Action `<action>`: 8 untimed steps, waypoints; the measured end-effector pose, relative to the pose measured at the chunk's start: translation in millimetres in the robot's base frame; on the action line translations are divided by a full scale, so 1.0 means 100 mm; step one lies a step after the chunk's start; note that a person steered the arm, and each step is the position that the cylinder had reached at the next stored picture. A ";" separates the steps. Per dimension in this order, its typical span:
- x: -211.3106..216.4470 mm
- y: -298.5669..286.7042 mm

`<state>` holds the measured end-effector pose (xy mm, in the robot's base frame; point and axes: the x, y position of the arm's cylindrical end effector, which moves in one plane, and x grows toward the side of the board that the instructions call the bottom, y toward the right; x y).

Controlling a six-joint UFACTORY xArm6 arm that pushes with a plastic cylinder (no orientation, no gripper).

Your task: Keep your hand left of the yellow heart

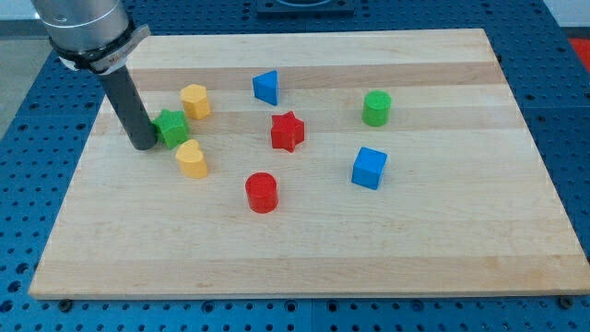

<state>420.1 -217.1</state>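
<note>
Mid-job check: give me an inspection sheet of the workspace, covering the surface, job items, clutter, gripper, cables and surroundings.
Surface: wooden board, flat, lying on a blue perforated table.
Job's things: yellow heart at the board's left; my tip stands to the view's left of it and slightly above, apart from it.
Clutter: green star touching or almost touching the tip's right side; yellow hexagonal block; blue triangle; red star; red cylinder; blue cube; green cylinder.
Gripper: none fitted; a dark rod only.
Cables: nothing seen.
Surroundings: a dark fixture at the view's top edge.
</note>
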 end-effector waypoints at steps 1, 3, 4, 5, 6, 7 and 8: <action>0.01 0.04; 0.71 0.05; 0.79 0.40; 0.61 0.40; 0.58 0.40; 0.35 0.36; 0.31 0.36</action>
<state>450.6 -181.4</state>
